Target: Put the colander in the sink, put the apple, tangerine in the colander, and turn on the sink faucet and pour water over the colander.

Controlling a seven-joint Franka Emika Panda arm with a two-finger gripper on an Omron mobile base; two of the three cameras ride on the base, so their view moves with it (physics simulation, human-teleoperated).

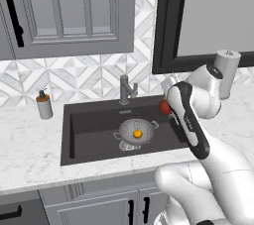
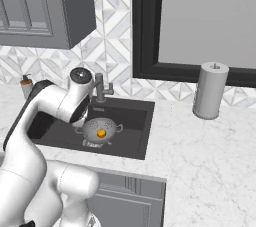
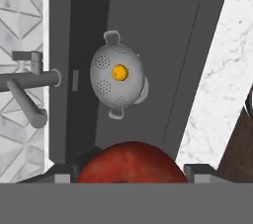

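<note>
The apple (image 3: 127, 163) sits close under the hand camera, between the dark tips of the gripper (image 3: 127, 172); the jaws stand wide about it and seem to have it gripped, though where pad meets fruit is hidden. In the left base view it shows red at the sink's right rim. The colander (image 1: 136, 131) already rests in the sink (image 1: 89, 120) with the tangerine (image 1: 138, 133) inside. Left to do: drop the apple in and open the sink faucet (image 1: 126, 89).

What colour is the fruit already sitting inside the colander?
Orange-yellow: the tangerine in the grey colander, clearest in the hand view.
</note>
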